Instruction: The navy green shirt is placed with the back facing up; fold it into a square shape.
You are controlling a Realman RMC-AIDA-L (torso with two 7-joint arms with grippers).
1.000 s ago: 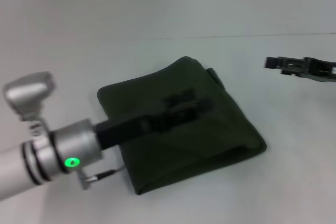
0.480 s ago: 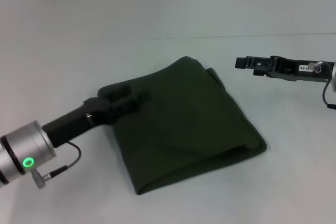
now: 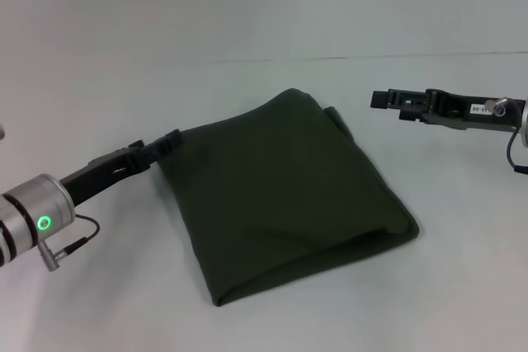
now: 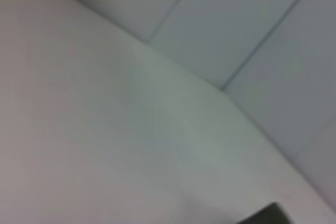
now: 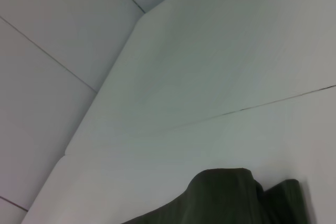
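Head view: dark olive-green cotton shirt [image 3: 289,195] lies folded roughly square; left pincer [image 3: 169,139], grip state unclear, touches its left corner; right pincer [image 3: 381,99] hangs apart, open; squaring calls for gentle edge nudges.

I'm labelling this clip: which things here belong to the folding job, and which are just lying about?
Belongs to the job:
- shirt, folded
- left gripper, at its left edge
- right gripper, off to its right

Just there:
- table; nothing else lies on it

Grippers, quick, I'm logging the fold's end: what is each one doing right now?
Left gripper: at the shirt's left edge, open or shut cannot be told.
Right gripper: in the air right of the shirt, holding nothing, open.
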